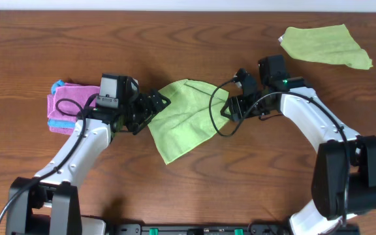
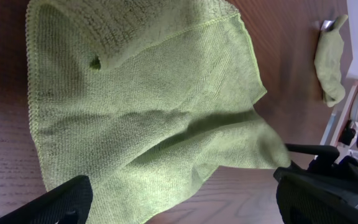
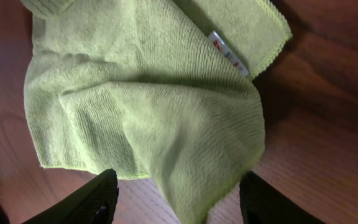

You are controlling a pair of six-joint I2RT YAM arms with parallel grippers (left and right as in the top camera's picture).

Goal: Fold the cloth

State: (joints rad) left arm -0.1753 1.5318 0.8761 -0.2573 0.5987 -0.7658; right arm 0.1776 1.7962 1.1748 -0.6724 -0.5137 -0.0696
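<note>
The lime-green cloth (image 1: 185,117) lies in the middle of the table, rumpled, with one edge turned over. Its white tag (image 3: 227,53) shows in the right wrist view. My left gripper (image 1: 152,108) hovers at the cloth's left edge, open wide; its fingers (image 2: 61,202) straddle the cloth's near edge (image 2: 148,106) without pinching it. My right gripper (image 1: 234,108) is at the cloth's right corner. A raised ridge of cloth (image 3: 148,106) runs down between its fingers (image 3: 86,202), which stand apart from it on both sides, so this gripper (image 3: 179,205) is open.
A folded pink cloth with a teal edge (image 1: 70,108) lies at the left, just behind my left arm. A duller green cloth (image 1: 325,44) lies crumpled at the back right and also shows in the left wrist view (image 2: 331,62). Bare wood surrounds the middle cloth.
</note>
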